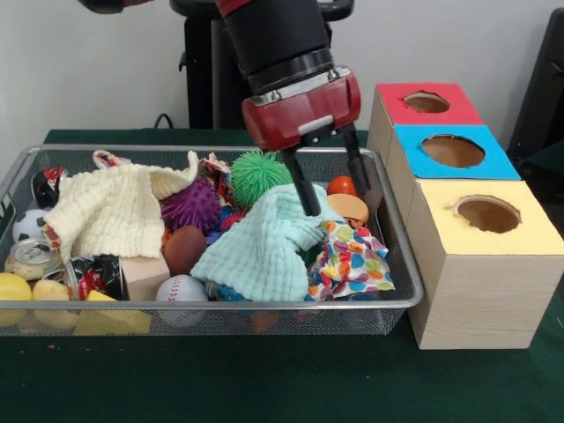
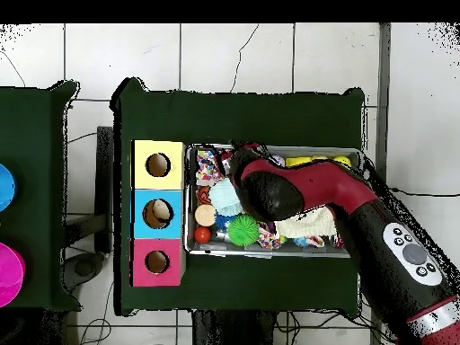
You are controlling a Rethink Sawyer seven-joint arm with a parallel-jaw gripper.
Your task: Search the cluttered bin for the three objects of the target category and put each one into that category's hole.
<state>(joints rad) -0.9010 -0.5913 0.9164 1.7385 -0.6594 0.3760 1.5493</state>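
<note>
Three holes top the wooden boxes at right; the red-topped hole (image 1: 426, 102) sits at upper right, empty as far as we see. Left of it, the bin (image 1: 401, 300) brims with clutter — we spot no animal figures. Over a mint cloth (image 1: 264, 247), the gripper (image 1: 335, 181) hangs, fingers apart, holding nothing.

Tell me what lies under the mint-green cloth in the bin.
The mint-green cloth drapes over the clutter, beside a baseball and a colourful spotted cloth. Whatever lies beneath it is covered, so no toy figure can be confirmed there.
</note>
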